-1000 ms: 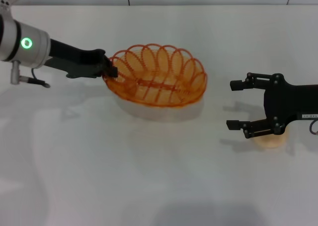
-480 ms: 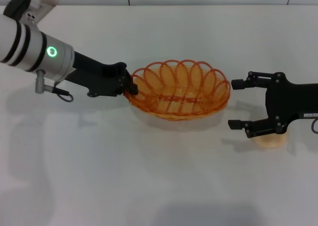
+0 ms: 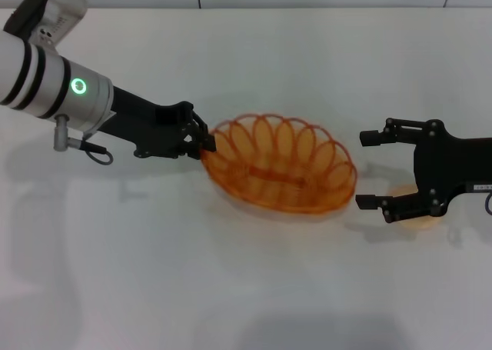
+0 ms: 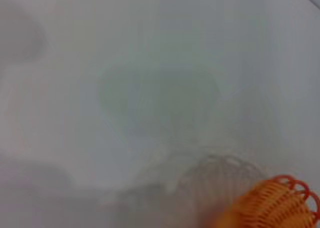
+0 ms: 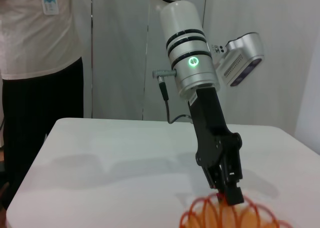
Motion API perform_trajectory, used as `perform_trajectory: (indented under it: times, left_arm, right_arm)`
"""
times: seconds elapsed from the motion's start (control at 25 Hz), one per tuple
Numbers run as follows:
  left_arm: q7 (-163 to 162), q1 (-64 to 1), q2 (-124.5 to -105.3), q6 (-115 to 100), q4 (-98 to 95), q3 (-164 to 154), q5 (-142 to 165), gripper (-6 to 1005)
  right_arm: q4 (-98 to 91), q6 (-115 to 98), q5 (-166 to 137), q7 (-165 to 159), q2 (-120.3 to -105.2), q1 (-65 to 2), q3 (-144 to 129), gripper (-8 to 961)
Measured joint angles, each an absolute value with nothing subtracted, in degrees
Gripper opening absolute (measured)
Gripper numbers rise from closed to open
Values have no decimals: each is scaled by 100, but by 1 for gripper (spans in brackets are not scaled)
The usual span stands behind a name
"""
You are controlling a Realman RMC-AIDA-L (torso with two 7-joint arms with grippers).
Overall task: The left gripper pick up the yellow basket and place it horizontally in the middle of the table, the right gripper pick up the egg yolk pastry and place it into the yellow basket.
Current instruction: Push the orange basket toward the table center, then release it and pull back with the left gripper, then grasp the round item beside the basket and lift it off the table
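Down and toward the robot goes the yellow basket (image 3: 281, 165) since half a second ago, tilting as it travels: its far rim is now riding higher than its near side, and its right end is sitting just beside the right gripper's (image 3: 370, 170) fingertips, where before it sat higher up the view. The left gripper (image 3: 202, 141) is pinching the basket's left rim, fingers starting to open on the looped wire, with the whole basket stretching out ahead of its tips toward the robot's right. Its black arm is slanting in from the left, a green ring glowing on the white forearm.

Over on the right, the right gripper is hovering low over the table (image 3: 246, 288) with its two fingers spread wide, gripping nothing. It has slid a touch closer to the robot than in the previous frame. The egg yolk pastry (image 3: 413, 220) is peeking out from under that gripper's near finger, mostly hidden behind the black claw, resting on the white top outside the basket.

From the right wrist view, the left gripper (image 5: 231, 195) is coming down at the basket's rim (image 5: 220, 213), only the top loops showing. A person in a pale shirt (image 5: 40, 32) is standing beyond the table's far edge. The left wrist view is catching just a yellow corner of the basket (image 4: 272, 205) over the table.
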State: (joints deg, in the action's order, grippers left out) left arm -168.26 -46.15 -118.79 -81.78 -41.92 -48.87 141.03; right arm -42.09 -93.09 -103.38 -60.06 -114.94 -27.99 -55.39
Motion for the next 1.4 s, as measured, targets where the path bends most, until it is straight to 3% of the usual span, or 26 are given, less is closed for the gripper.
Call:
perform_trajectory:
  times: [0.12,0.56,0.96,1.16,1.4]
  left_arm:
    - [-16863,-4593,-11881,-8169,-4192,-4887,14113,170]
    - [-16730,-4584,-11797,-8270,-4201,-4887,14143,660]
    - [-15578,-4198,-11496,-8671,-4618,-4809,13718,851]
    - [-13952,-3497,-11319,-8960,-5106,-4771,12416,869]
    - [-11570,-2862,-11303,-9132,-5098,-4679,11390,871]
  right_arm:
    - [-4210,-9344,-10337,-5986,-11496,-2795,-5522,870]
    - [-4210,-9346,-10335,-5993,-11487,-2786,-5511,870]
    - [-4251,-9329,-10318,-6297,-11483,-2786,-5495,870]
    - [-4454,-9324,-10329,-6719,-11469,-2718,-5487,870]
    - [-4745,-9306,-10461,-7261,-11378,-2642,-5484,870]
